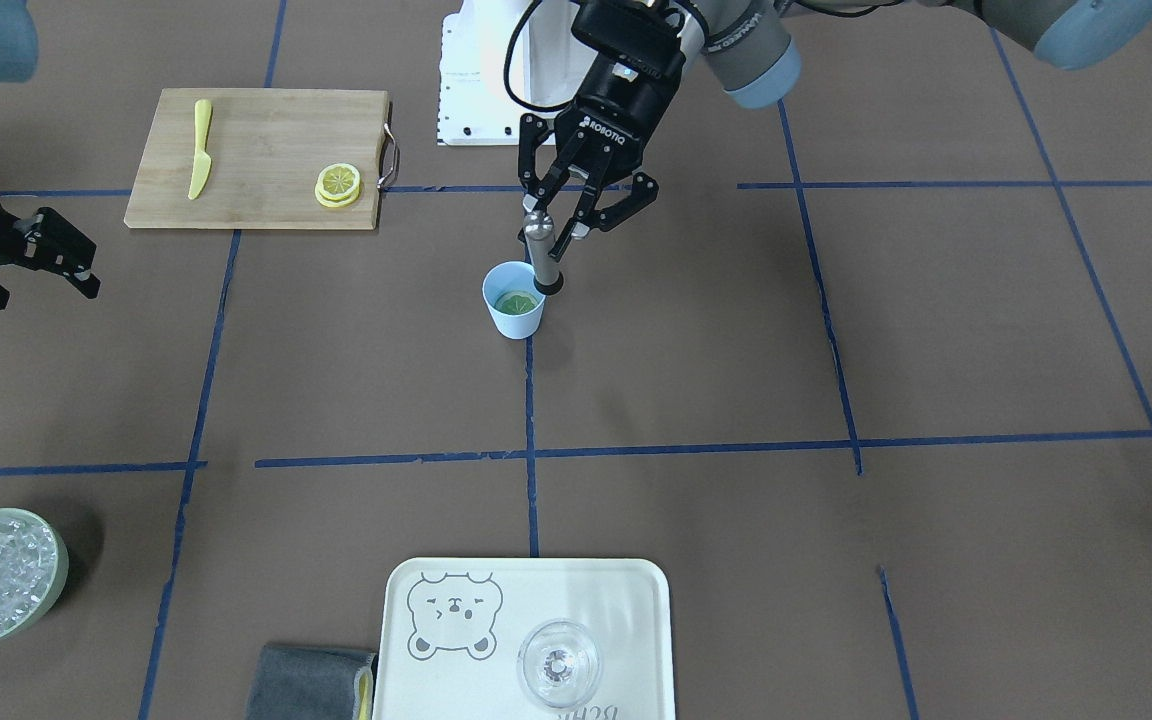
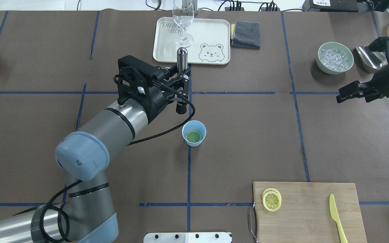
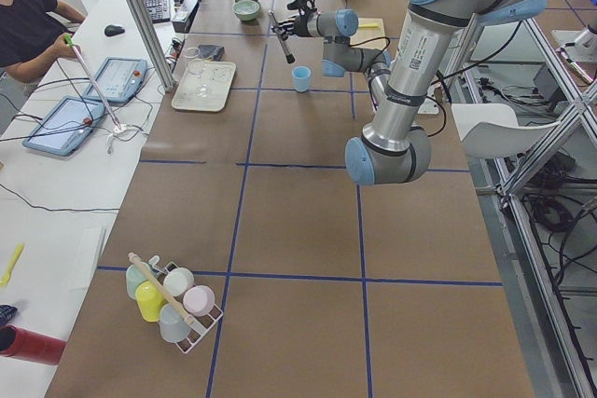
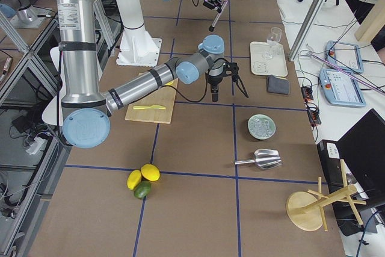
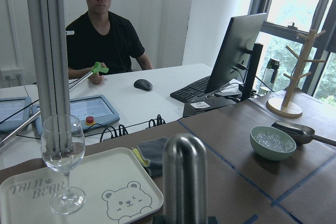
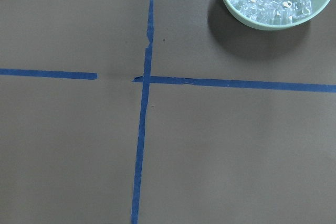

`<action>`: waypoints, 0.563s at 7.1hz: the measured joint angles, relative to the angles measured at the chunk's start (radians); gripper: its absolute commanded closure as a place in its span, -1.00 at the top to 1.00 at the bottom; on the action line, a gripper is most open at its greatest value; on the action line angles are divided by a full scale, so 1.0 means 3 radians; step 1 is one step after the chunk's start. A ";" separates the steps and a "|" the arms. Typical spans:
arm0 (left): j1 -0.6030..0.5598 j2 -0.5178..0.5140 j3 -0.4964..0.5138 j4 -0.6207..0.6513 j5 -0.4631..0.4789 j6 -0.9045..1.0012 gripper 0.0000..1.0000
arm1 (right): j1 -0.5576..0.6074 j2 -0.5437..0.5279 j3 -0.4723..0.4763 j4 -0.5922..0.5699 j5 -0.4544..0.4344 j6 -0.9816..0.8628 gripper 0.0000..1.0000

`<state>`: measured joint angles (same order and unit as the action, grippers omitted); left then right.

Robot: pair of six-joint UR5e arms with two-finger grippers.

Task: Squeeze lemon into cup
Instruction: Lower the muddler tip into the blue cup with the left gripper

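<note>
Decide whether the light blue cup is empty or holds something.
Not empty. The upright cup holds a lemon slice, lying flat at its bottom in the overhead view. Liquid: cannot tell.

**Slice down in the blue cup**

The cup (image 2: 194,144) stands upright mid-table. It is light blue and tapered, with a plain wall and no handle, and its base sits on a blue tape line (image 2: 188,175). And there's the lemon slice (image 2: 193,136), lying flat at the bottom, well inside the rim, round with its segments showing. It reads greenish from above, and whether liquid covers it is hard to call.
</note>
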<state>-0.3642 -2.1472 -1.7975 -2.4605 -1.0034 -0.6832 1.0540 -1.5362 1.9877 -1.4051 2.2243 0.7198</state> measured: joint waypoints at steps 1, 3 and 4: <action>0.0096 -0.0043 0.0142 -0.0098 0.0162 -0.0007 -1.00 | 0.0006 -0.0002 -0.0002 0.0000 0.0010 -0.0011 1.00; 0.0265 -0.0090 0.0338 -0.0284 0.0257 -0.0015 -1.00 | 0.0010 -0.0003 -0.0006 0.0000 0.0016 -0.0015 1.00; 0.0328 -0.0099 0.0375 -0.0321 0.0297 -0.0017 -1.00 | 0.0010 -0.0003 -0.0006 0.0000 0.0018 -0.0013 1.00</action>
<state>-0.2658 -2.1768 -1.6849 -2.5567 -0.9142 -0.6883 1.0569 -1.5370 1.9858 -1.4051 2.2298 0.7159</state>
